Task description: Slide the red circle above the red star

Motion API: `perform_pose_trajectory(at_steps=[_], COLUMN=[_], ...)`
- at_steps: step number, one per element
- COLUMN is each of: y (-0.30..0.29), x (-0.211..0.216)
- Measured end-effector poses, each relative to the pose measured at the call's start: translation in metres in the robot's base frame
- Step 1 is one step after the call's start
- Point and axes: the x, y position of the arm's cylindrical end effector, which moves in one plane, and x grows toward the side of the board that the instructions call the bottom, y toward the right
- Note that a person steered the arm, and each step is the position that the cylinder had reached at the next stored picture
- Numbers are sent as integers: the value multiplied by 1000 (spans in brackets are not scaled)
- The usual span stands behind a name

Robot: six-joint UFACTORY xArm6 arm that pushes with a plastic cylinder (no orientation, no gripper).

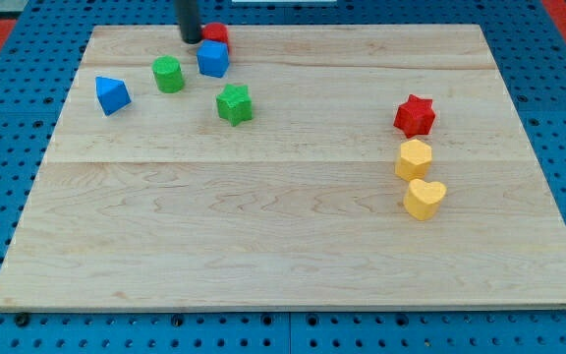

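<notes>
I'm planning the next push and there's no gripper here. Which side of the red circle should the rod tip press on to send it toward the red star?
Press the small red circle block on its side facing the view's left, where my tip already sits. The red star block lies far to the view's right. Aim slightly high: the blue block touches the circle's lower edge and would likely drag along.

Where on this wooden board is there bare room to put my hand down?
The lower left of the wooden board is bare, as is the middle between the green star and red star. It is crowded at the top left, where my tip meets the red circle and blue cube.
</notes>
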Motion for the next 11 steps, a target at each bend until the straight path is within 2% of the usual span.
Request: perform_pose_trajectory(at_steps=[2, 3, 4, 5, 7, 8, 9, 10, 11], y=[169, 209, 251, 256, 314, 334, 323, 299, 317], x=[27, 27, 44, 45, 2, 22, 52, 58, 50])
